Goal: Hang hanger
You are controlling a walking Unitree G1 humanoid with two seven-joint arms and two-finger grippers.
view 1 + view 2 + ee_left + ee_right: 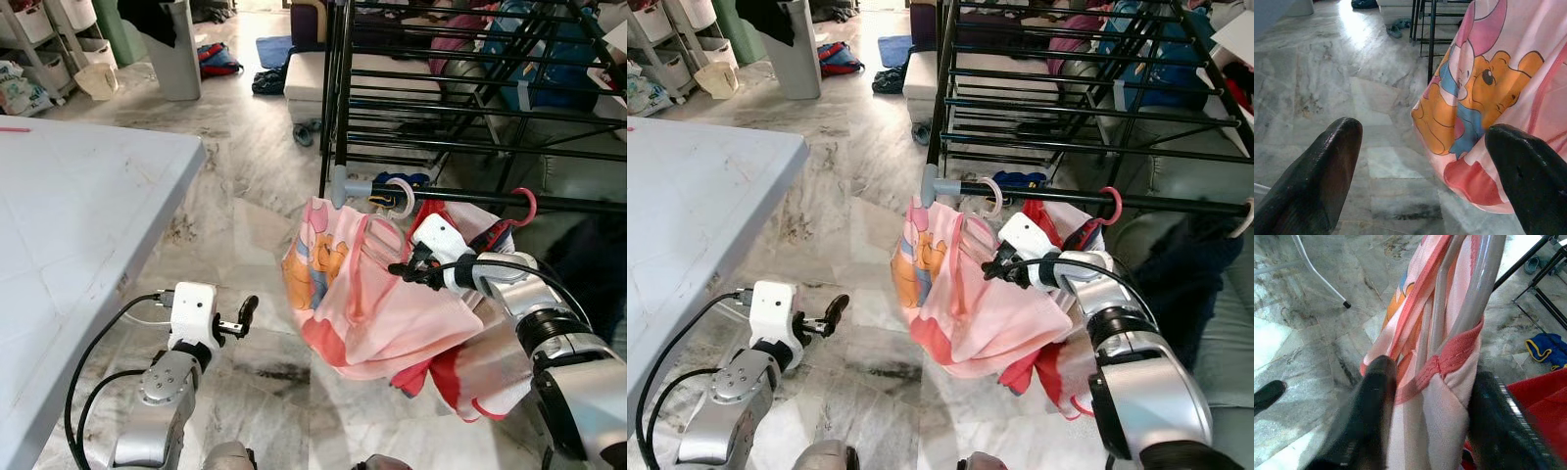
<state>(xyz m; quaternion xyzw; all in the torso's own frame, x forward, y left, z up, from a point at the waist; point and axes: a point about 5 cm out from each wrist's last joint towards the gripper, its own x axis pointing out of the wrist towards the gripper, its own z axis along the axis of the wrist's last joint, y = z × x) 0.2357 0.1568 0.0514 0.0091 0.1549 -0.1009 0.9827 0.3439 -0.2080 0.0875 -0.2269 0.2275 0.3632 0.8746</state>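
Right wrist view: fingers [1371,401] pinching hanger [1469,298].
Hooked on rack rail [470,196]; left gripper [243,315] fingers spread, empty.

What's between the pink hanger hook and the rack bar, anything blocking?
Nothing visible blocks it. The pink hanger hook is already at the black rack bar, near its grey end cap. The right gripper grips the hanger and pink shirt. A red hanger hook sits apart, further along the bar.
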